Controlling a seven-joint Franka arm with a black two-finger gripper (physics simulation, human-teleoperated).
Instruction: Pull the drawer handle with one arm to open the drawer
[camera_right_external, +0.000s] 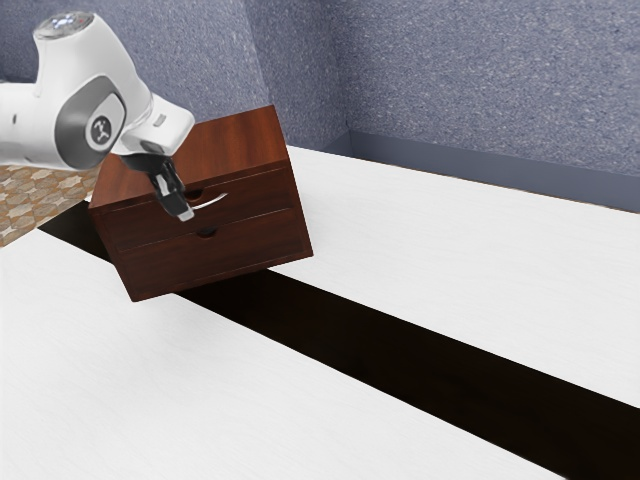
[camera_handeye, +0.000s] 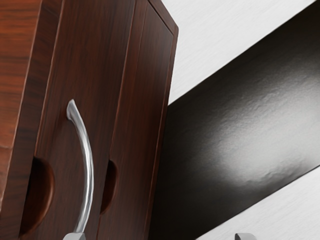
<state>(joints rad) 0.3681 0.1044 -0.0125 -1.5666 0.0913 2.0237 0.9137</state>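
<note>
Two drawers (camera_right_external: 255, 192) front the dark wooden cabinet (camera_right_external: 235, 135), the upper one's silver drawer handle (camera_right_external: 212, 200) (camera_handeye: 86, 170) lying lengthwise across its face and bowing outward, with the black gripper (camera_right_external: 183, 208) at the handle's end toward the exterior view's left, fingers (camera_right_external: 170, 185) spread wide and clasping nothing, and the cabinet astride the black strip (camera_right_external: 400, 350) of the white table (camera_right_external: 450, 230).
</note>
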